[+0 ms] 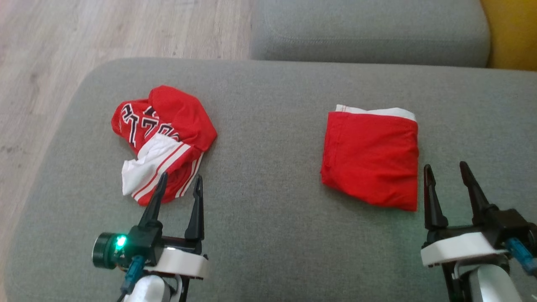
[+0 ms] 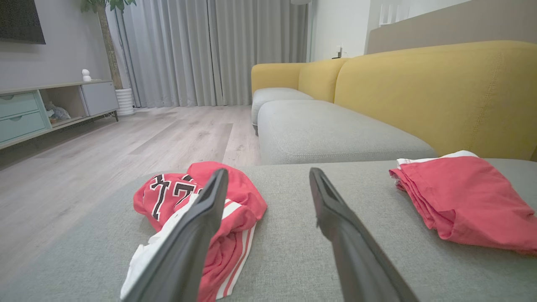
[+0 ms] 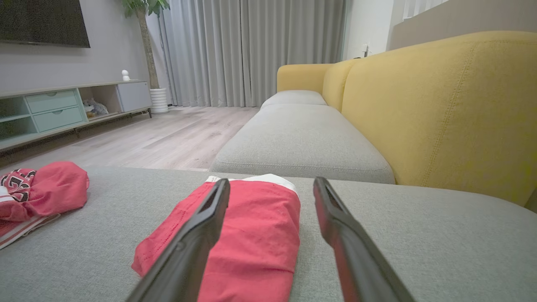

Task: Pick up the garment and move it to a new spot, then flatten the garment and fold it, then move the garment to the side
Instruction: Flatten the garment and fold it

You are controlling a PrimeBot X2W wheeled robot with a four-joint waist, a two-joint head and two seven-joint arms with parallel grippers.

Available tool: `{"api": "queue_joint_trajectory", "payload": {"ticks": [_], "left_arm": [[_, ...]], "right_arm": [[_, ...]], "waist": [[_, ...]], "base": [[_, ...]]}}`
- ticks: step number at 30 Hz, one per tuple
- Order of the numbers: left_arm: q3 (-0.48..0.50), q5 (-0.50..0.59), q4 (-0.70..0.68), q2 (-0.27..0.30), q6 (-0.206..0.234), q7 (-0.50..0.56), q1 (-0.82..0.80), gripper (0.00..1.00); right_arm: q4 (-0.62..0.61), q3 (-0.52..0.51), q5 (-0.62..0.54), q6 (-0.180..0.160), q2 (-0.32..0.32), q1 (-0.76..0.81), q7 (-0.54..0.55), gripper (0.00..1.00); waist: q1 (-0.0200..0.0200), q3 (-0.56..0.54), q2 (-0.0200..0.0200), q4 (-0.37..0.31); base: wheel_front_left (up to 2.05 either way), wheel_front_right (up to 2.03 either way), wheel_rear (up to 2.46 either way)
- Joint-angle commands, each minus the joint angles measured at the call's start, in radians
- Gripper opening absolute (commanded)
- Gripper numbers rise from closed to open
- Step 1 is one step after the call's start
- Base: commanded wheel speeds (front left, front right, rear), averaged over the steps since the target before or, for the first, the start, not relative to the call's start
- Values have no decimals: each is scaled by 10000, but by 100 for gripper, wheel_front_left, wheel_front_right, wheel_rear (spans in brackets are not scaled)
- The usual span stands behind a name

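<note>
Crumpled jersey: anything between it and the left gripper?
Nothing visible. The open left gripper points at the crumpled jersey's near edge, over bare grey cushion. The folded garment lies apart, off to the right.

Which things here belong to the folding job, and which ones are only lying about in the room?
Belongs to the job: crumpled jersey; folded red garment; gray cushion under both; left gripper and right gripper, both open and holding nothing.

Just around: yellow sofa; cabinet; plant; curtains; wooden floor.
</note>
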Motion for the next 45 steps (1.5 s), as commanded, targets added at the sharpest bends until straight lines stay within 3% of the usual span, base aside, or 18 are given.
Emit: {"api": "queue_joint_trajectory", "payload": {"ticks": [1,3,4,5,6,10,20,25,31,37,45], "left_arm": [[369,79,-337,115,-33,-51,-432,100],[374,95,-381,109,-88,-51,-568,100],[378,94,-398,107,-125,-51,-646,100],[378,94,-398,107,-125,-51,-646,100],[389,84,-409,105,-169,-51,-728,100],[375,47,-405,91,-389,-51,-1091,100],[336,-96,-410,9,-773,-51,-1836,100],[370,-142,-356,-20,-850,-51,-2014,100],[505,-382,-380,-53,-865,-51,-2110,100],[419,-473,-427,-72,-857,-51,-2144,100],[404,-435,-296,-78,-792,-51,-1951,100]], "right_arm": [[-432,220,11,67,-50,-420,-106,100],[-425,193,-15,67,-49,-681,-67,100],[-363,201,-36,67,-49,-869,53,15],[-363,201,-36,67,-49,-869,53,15],[-261,186,-31,67,-49,-1120,155,0],[608,-227,-357,67,-48,-2399,575,0],[4137,-1759,-1939,67,-48,-5268,1461,0],[5296,-2020,-2736,67,-48,-5980,1018,0],[5932,-678,-2056,67,-47,-6563,223,0],[7148,707,-1635,67,-47,-6665,775,0],[7130,753,-1118,67,-47,-6558,103,0]], "waist": [[0,248,0,88],[0,504,0,162],[0,671,0,206],[0,671,0,206],[0,829,0,241],[0,1572,0,513],[0,2929,0,1334],[0,2992,0,1488],[0,2792,0,1530],[0,2788,0,1618],[0,2402,0,1520]], "base": [[0,0,0],[0,0,0],[0,0,0],[0,0,0],[0,0,0],[0,0,0],[0,0,0],[0,0,0],[0,0,0],[0,0,0],[0,0,0]]}}
